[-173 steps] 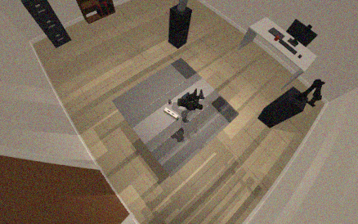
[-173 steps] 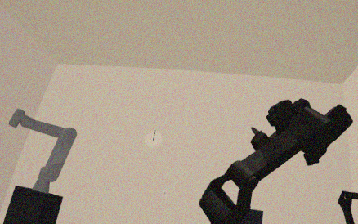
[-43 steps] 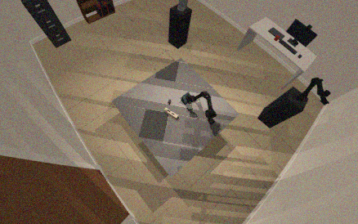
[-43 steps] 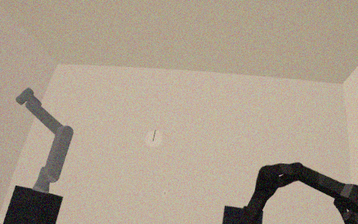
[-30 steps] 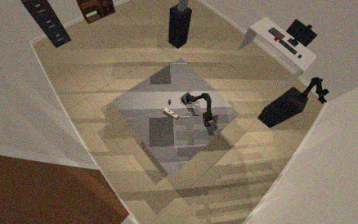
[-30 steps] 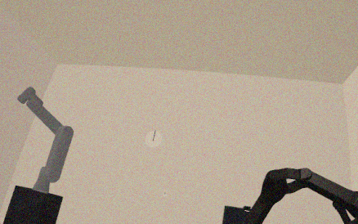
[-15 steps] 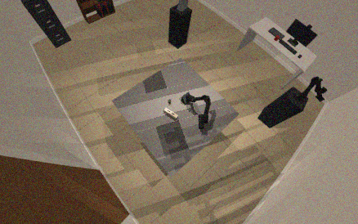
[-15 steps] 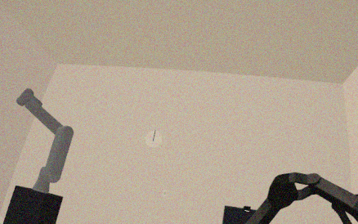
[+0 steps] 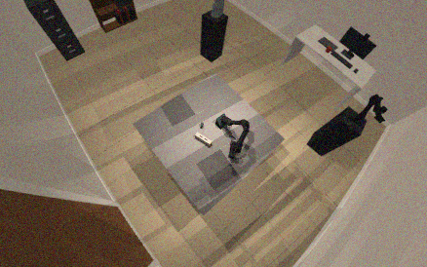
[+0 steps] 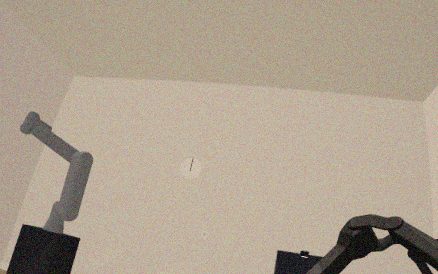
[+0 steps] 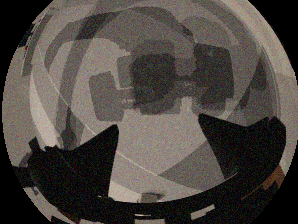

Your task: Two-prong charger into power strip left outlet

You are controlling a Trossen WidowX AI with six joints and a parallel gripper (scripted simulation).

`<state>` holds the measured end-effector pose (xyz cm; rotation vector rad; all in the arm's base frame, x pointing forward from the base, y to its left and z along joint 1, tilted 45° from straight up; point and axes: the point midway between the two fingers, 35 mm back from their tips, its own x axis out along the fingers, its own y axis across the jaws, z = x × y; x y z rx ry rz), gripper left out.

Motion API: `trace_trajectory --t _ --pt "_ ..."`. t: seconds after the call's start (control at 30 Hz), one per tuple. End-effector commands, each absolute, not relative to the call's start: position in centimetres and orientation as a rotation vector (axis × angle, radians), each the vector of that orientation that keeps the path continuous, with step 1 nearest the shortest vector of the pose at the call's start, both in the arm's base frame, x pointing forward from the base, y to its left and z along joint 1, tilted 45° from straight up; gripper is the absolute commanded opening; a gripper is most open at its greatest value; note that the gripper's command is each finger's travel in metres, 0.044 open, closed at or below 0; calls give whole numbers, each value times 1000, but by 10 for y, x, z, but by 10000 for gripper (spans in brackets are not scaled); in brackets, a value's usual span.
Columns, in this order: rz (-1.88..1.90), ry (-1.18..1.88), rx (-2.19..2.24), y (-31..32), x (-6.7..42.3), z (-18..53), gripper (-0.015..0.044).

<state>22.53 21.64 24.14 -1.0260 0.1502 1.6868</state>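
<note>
Only from above do I see the power strip (image 9: 204, 138) on the grey mat (image 9: 191, 146); the tool (image 9: 224, 126) gapes open, holding nothing.

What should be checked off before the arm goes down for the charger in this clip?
1. Gripper open, nothing between the fingers: ok.
2. Charger lying free on the mat, apart from the power strip: ok.
3. Gripper lined up over the charger: not ok; the top view shows it off to one side.
4. Prong direction: cannot tell, too small.
5. Left outlet unobstructed: cannot tell.
</note>
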Motion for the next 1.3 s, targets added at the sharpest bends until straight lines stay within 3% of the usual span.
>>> trace_trajectory --t 0.0,1.27 --pt "1660 207 -1024 206 240 226 440" --pt "1323 707 -812 63 322 120 440"
